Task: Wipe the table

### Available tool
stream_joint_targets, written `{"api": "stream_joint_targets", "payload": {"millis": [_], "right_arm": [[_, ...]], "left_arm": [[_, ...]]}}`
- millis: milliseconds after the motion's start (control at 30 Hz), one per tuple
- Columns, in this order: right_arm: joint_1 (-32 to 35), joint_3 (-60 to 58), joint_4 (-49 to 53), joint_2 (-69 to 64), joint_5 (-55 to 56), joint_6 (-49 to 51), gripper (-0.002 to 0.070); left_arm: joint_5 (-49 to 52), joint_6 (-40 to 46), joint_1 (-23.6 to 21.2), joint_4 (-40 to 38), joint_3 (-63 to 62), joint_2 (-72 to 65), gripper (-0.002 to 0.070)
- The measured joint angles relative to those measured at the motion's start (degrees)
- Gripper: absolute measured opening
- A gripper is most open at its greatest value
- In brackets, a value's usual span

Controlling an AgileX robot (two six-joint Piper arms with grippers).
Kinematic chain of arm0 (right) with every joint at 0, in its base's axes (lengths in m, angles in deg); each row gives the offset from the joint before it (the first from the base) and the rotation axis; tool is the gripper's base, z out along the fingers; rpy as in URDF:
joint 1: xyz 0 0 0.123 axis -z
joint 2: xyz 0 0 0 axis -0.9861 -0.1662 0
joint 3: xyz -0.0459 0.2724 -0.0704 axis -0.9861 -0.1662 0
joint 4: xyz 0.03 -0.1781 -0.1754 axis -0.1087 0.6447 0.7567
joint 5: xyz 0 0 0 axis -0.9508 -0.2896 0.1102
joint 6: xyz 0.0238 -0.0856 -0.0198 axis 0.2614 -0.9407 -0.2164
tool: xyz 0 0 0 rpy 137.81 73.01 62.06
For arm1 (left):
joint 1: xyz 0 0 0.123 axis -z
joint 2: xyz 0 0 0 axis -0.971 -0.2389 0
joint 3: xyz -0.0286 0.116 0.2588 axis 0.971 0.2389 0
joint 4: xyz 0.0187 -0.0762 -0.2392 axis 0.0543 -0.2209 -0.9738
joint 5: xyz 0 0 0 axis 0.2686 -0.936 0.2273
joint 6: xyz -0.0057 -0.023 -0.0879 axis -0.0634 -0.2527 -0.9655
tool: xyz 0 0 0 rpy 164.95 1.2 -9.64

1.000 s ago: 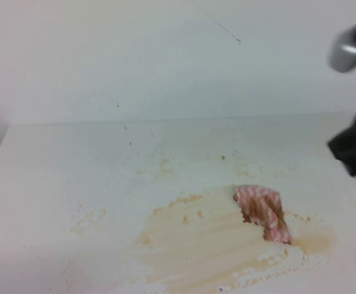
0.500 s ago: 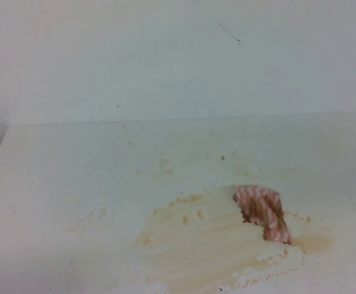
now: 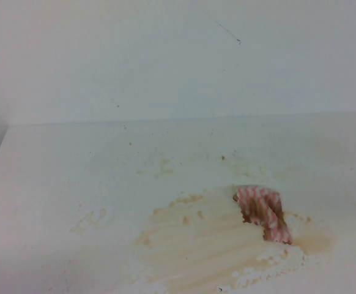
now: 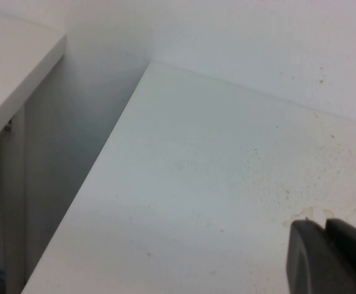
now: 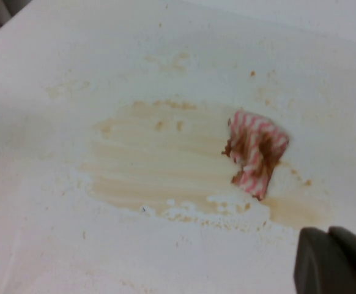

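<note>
Now right arm gone from high view, drawn back near right; right gripper [image 5: 328, 233] empty, fingers pressed together. Left gripper [image 4: 325, 225] over left side, fingers together too. Brown smear [image 3: 202, 245] remains on table [image 3: 55, 177]. Striped cloth [image 3: 262, 213] let go at smear's right edge. Wiping looks unfinished.

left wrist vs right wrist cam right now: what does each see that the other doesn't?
Left wrist only: the left edge of the table, the gap beside it, a neighbouring white surface, and the left gripper, shut, above a nearly clean stretch.
Right wrist only: the pink striped cloth, crumpled at the edge of the smeared brown spill, and the right gripper, shut and empty, above the table short of the spill.
Both: the white table, each seen past its own gripper.
</note>
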Motion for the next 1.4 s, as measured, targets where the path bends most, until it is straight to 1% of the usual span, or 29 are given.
{"api": "stream_joint_targets", "payload": {"millis": [367, 500, 567, 700, 833, 933, 1133, 1267, 1333, 1400], "right_arm": [[0.0, -8.8, 0.1, 0.0, 1.5, 0.0, -0.0002], [0.4, -12.2, 0.3, 2.7, 1.6, 0.0, -0.0002], [1.6, -14.0, 0.3, 5.2, 1.6, 0.0, -0.0002], [6.1, -16.5, 0.4, 13.2, 1.4, 0.0, -0.0002], [10.4, -16.6, 0.5, 21.7, 0.1, 0.0, -0.0002], [14.2, -16.7, 0.5, 25.4, -0.4, 0.0, -0.0002], [20.9, -17.0, 0.5, 26.5, -1.2, 0.0, -0.0002], [23.5, -17.0, 0.7, 26.6, -1.5, 0.0, -0.0002], [24.1, -17.0, 2.7, 26.9, -1.1, -1.4, -0.0002], [24.3, -17.7, 6.9, 27.8, 2.4, -2.4, -0.0002]], "left_arm": [[0.0, 0.0, 0.0, 0.0, 0.0, 0.0, -0.0004], [0.0, 0.0, 0.0, 0.0, 0.0, 0.0, -0.0004], [0.0, 0.0, 0.0, 0.0, 0.0, 0.0, -0.0004], [0.0, 0.0, 0.0, 0.0, 0.0, 0.0, -0.0004], [0.0, 0.0, 0.0, 0.0, 0.0, 0.0, -0.0004], [0.0, 0.0, 0.0, 0.0, 0.0, 0.0, -0.0004], [0.0, 0.0, 0.0, 0.0, 0.0, 0.0, -0.0004], [0.0, 0.0, 0.0, 0.0, 0.0, 0.0, -0.0004], [0.0, 0.0, 0.0, 0.0, 0.0, 0.0, -0.0004], [0.0, 0.0, 0.0, 0.0, 0.0, 0.0, -0.0004]]}}
